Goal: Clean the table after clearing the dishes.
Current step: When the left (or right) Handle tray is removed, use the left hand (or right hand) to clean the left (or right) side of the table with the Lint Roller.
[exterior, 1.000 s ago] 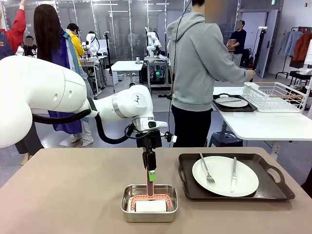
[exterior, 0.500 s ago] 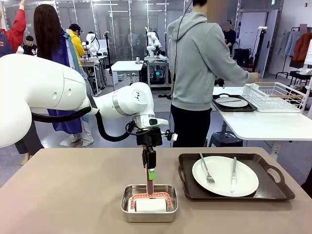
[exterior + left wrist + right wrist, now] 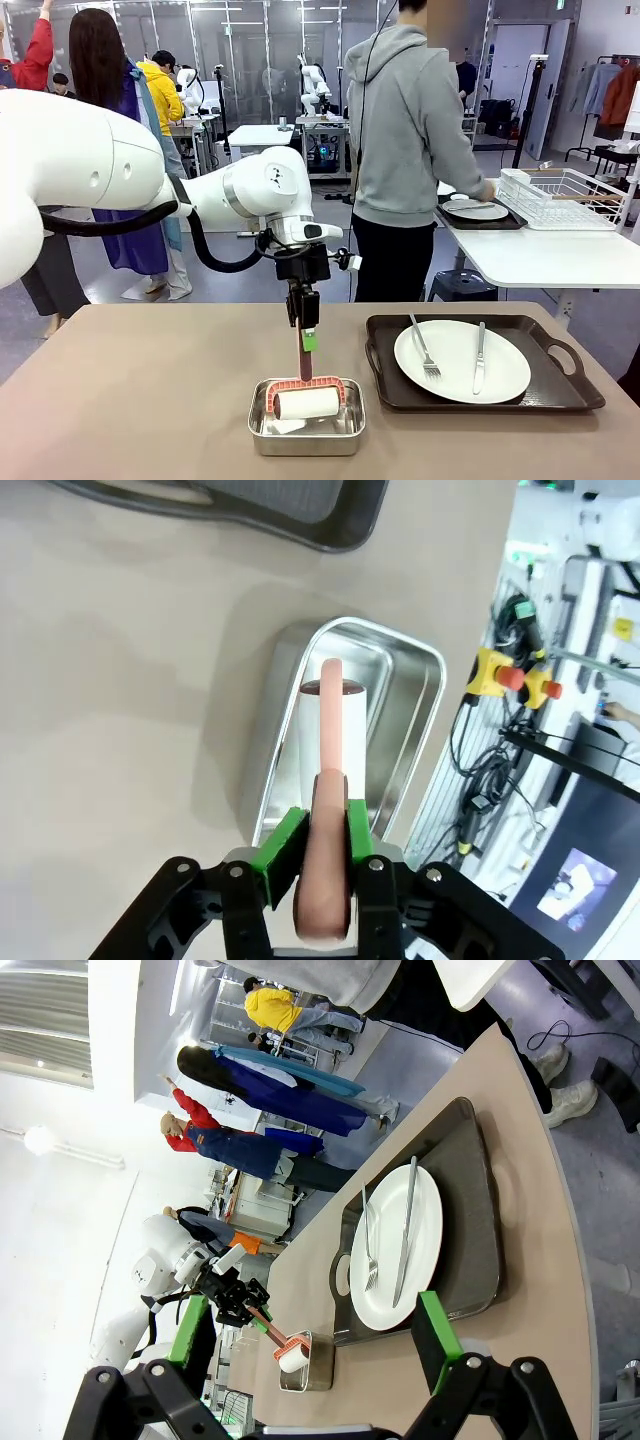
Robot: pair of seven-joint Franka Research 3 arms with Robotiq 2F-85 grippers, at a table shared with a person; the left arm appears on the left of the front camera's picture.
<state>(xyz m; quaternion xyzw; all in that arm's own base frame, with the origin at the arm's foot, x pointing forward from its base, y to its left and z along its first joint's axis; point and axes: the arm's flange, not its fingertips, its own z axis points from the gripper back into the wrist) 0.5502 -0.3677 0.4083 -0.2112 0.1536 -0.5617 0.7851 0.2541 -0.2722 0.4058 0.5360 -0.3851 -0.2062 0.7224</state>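
So: left fingers [image 3: 283, 845] clamp the pink handle [image 3: 328, 780] of the roller [image 3: 307, 402]; the roll hangs over the steel pan [image 3: 262, 425], near-centre on the counter [image 3: 130, 400]. Roller looks light, handle stiff. Right fingers [image 3: 435, 1335] are spread wide, holding nothing. Tray [image 3: 385, 390] with plate [image 3: 452, 378], fork [image 3: 424, 352] and knife [image 3: 479, 358] sits just right of the pan, touched by neither. Plate is breakable and the cutlery is loose, so I'd lift by the tray's end handles, kept level.

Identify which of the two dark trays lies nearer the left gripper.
The tray on the beige table, beside the steel pan; the other tray sits on the white table.
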